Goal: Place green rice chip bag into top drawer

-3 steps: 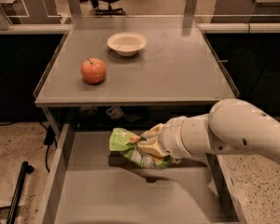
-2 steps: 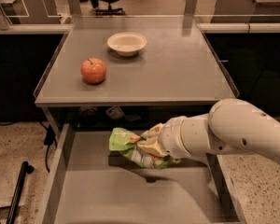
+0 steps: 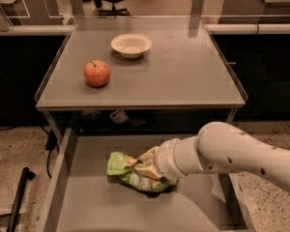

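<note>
The green rice chip bag (image 3: 127, 170), crumpled light green with orange and white print, lies low inside the open top drawer (image 3: 87, 202), at or just above its flat grey bottom, left of centre. My gripper (image 3: 152, 171) is at the bag's middle, at the tip of the white arm (image 3: 222, 153) that reaches in from the right. The gripper's tan fingers show between the bag and the white wrist. The bag is pressed against the gripper's end.
On the grey tabletop (image 3: 183, 76) above the drawer sit an orange-red apple (image 3: 96, 73) at the left and a white bowl (image 3: 131, 45) at the back. The drawer's side walls (image 3: 58, 178) run left and right. A dark pole (image 3: 19, 197) stands on the floor at the left.
The arm and the bag have moved down and a little left, deeper into the drawer, close to its bottom. The apple and the bowl have not moved.
</note>
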Tool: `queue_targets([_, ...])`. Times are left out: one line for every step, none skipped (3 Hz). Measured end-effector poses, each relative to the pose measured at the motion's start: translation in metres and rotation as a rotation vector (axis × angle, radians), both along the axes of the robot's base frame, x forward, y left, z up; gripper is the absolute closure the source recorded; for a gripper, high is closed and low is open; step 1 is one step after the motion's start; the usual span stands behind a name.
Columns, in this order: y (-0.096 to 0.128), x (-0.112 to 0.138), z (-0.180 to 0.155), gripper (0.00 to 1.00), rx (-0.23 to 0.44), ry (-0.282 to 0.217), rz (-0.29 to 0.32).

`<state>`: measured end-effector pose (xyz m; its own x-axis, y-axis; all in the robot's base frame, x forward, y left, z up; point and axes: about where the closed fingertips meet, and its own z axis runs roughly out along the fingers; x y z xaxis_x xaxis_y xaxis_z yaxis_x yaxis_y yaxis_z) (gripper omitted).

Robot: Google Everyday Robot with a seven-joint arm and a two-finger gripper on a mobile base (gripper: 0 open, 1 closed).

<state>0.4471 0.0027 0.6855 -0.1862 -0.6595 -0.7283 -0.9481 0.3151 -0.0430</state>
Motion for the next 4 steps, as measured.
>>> queue_targets([-0.001,-0.001,-0.027,1.0,0.017,0.009,-0.006])
queue_targets([-0.004,-0.002,-0.039,0.99,0.022,-0.006,-0.027])
queue_targets([-0.004,-0.002,-0.038,0.78,0.022,-0.006,-0.027])
queue_targets([-0.004,-0.002,-0.038,0.55,0.022,-0.006,-0.027])
